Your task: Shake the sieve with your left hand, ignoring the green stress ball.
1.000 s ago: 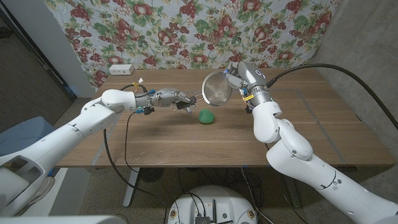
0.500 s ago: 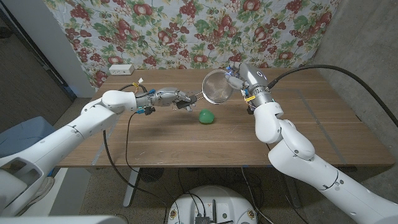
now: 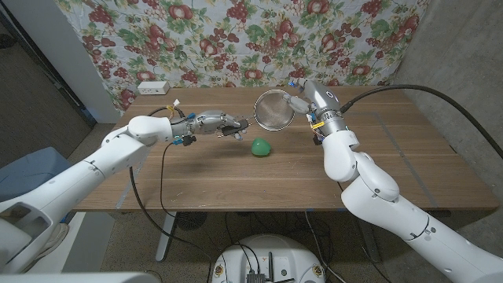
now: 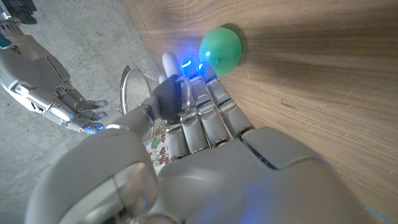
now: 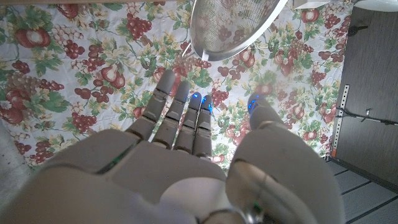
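In the head view my left hand [image 3: 224,124] grips the handle of the metal mesh sieve [image 3: 273,108] and holds it above the back middle of the table, its bowl tilted up. The green stress ball [image 3: 260,146] lies on the wood just in front of the sieve. My right hand [image 3: 302,97] hovers beside the sieve's right rim with its fingers spread, holding nothing. In the left wrist view my left hand [image 4: 193,124] is curled around the handle, with the sieve [image 4: 134,87], the ball [image 4: 220,50] and my right hand [image 4: 68,102] beyond. In the right wrist view the sieve [image 5: 233,25] hangs past my right hand [image 5: 186,143].
A white power strip [image 3: 152,86] sits at the table's back left corner. A floral cloth [image 3: 236,31] hangs behind the table. A black cable [image 3: 145,204] droops from my left arm over the front edge. The wooden table [image 3: 393,157] shows bare wood on the right.
The sieve has stayed nearly in place in my left hand. My right hand stays beside its rim, and the ball has not moved.
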Controlling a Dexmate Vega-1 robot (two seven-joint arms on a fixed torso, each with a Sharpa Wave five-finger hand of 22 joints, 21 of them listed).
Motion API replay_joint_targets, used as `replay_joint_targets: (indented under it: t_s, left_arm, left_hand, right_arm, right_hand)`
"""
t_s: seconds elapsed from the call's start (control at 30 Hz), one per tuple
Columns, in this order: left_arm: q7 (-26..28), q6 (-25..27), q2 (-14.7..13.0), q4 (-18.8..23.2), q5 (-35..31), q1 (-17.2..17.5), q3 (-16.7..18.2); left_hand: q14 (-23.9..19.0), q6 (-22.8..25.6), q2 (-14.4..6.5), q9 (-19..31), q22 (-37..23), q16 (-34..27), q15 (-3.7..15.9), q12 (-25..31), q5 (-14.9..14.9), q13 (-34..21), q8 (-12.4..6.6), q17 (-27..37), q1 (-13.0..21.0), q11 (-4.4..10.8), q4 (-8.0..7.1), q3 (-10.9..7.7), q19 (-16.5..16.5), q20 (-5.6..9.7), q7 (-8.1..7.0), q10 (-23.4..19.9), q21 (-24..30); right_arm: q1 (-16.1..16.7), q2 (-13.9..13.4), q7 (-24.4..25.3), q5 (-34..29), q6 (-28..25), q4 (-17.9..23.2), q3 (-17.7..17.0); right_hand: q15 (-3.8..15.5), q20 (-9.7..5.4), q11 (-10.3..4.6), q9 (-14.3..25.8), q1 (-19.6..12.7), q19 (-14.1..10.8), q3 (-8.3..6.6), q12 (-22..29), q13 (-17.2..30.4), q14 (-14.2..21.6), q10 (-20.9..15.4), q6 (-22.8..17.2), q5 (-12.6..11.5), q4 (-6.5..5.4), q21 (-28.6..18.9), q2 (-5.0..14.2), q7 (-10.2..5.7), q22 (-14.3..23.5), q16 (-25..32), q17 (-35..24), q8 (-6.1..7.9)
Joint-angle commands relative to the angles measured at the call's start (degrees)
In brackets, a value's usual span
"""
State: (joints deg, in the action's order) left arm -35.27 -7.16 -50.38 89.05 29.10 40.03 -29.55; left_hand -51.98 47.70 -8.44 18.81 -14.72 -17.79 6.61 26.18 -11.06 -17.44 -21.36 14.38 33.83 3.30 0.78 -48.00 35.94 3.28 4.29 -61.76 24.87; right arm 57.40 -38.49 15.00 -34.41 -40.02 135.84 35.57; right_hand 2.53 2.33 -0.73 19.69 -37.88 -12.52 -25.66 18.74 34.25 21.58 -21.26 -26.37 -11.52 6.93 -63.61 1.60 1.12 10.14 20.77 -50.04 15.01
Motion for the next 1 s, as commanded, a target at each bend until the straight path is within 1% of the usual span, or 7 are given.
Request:
replay_joint_targets:
  t_s: [0.03, 0.27, 0.37, 0.6, 0.77, 0.9, 1.0]
  left_arm:
    - [3.9, -0.1, -0.1, 0.9, 0.6, 1.8, 1.4]
    - [6.5, 0.7, -0.4, 2.0, 0.9, 3.1, 2.2]
    - [7.8, 1.0, -0.5, 2.5, 1.0, 3.7, 2.6]
    - [10.9, 1.2, -0.2, 3.3, 1.6, 5.2, 3.7]
    - [11.6, 1.8, -0.2, 3.5, 1.7, 5.3, 3.8]
    - [12.1, 2.3, -0.2, 3.7, 1.8, 5.4, 3.8]
    - [12.6, 2.8, -0.3, 3.9, 1.8, 5.5, 3.9]
  left_hand:
    - [-0.3, 0.1, -3.7, 0.5, -0.2, 0.0, 6.86, 0.2, -0.5, -0.4, -0.7, 0.1, 4.2, 6.7, -0.33, -0.56, -0.3, 1.37, -0.08, -6.4, 0.6]
    - [-0.4, 0.0, -3.6, 1.2, -0.3, 0.0, 6.84, 0.2, -0.5, -0.7, -1.24, 0.0, 4.5, 6.99, -0.44, -0.47, -0.3, 1.66, -0.38, -6.5, 0.9]
    - [-0.4, 0.1, -3.6, 1.4, -0.3, 0.1, 6.82, 0.2, -0.5, -0.9, -1.42, 0.0, 4.6, 6.96, -0.49, -0.44, -0.3, 1.69, -0.4, -6.5, 1.0]
    - [-0.6, -0.1, -3.6, 2.2, -0.4, 0.2, 6.78, 0.3, -0.5, -1.3, -1.99, 0.0, 4.8, 6.92, -0.71, -0.29, -0.3, 1.7, -0.4, -6.8, 1.5]
    - [-0.7, -0.3, -3.6, 2.6, -0.4, 0.2, 6.78, 0.3, -0.5, -1.5, -2.25, -0.1, 4.9, 6.91, -0.82, -0.23, -0.3, 1.69, -0.39, -6.8, 1.7]
    - [-0.7, -0.3, -3.6, 2.9, -0.4, 0.3, 6.79, 0.3, -0.5, -1.6, -2.47, -0.1, 5.0, 6.87, -0.88, -0.18, -0.3, 1.71, -0.38, -6.8, 1.9]
    - [-0.9, -0.3, -3.5, 3.1, -0.5, 0.2, 6.8, 0.3, -0.5, -1.8, -2.66, -0.1, 5.1, 6.92, -0.92, -0.12, -0.3, 1.7, -0.34, -6.9, 2.0]
  right_arm:
    - [0.7, 0.8, 2.9, 4.7, 4.8, -2.5, -2.4]
    - [1.5, 1.4, 4.8, 10.4, 10.2, -4.8, -5.0]
    - [1.7, 1.5, 5.6, 12.4, 12.4, -5.8, -5.8]
    - [1.8, 1.5, 5.7, 17.9, 17.2, -8.1, -7.8]
    - [1.9, 1.5, 5.6, 22.3, 21.4, -10.3, -9.2]
    - [2.0, 1.6, 5.4, 26.1, 25.7, -12.7, -10.2]
    - [1.9, 1.8, 5.2, 28.5, 28.2, -14.3, -10.8]
  right_hand:
    - [1.02, -0.09, 0.2, -0.3, 0.8, 0.8, 0.61, -0.8, -0.4, -1.0, 0.8, 0.5, -0.4, -0.03, 0.5, -0.03, 0.07, 0.0, -0.6, 0.6, -0.46]
    - [0.22, -0.01, 0.85, -0.7, 2.1, 1.5, 1.07, -1.9, -1.1, -2.1, 1.6, 0.5, -0.5, -0.36, 1.0, 0.24, 0.74, -0.1, -1.3, 1.5, -0.78]
    - [-0.28, 0.46, 1.11, -1.0, 3.1, 2.2, 1.42, -2.6, -1.6, -2.7, 2.2, 0.5, -0.5, -0.59, 1.5, 0.35, 1.02, -0.1, -1.8, 2.1, -0.99]
    - [-0.76, 0.66, 1.46, -1.5, 4.2, 3.0, 1.8, -3.5, -2.3, -3.0, 2.6, 0.8, -0.5, -0.76, 2.2, 0.53, 1.2, -0.2, -2.3, 3.0, -1.37]
    - [-1.08, 0.37, 1.65, -1.7, 4.8, 3.3, 1.91, -3.8, -2.7, -3.2, 2.7, 1.2, -0.6, -0.91, 2.6, 0.82, 1.38, -0.2, -2.6, 3.6, -1.69]
    - [-1.76, -0.43, 2.14, -2.0, 5.5, 3.5, 2.03, -4.2, -3.2, -3.5, 2.4, 1.7, -0.6, -1.05, 3.0, 1.11, 1.77, -0.3, -3.0, 4.2, -2.01]
    - [-2.34, -0.22, 2.59, -2.2, 6.1, 3.9, 2.16, -4.5, -3.5, -4.0, 2.6, 1.9, -0.6, -1.23, 3.4, 1.35, 1.95, -0.3, -3.4, 4.7, -2.22]
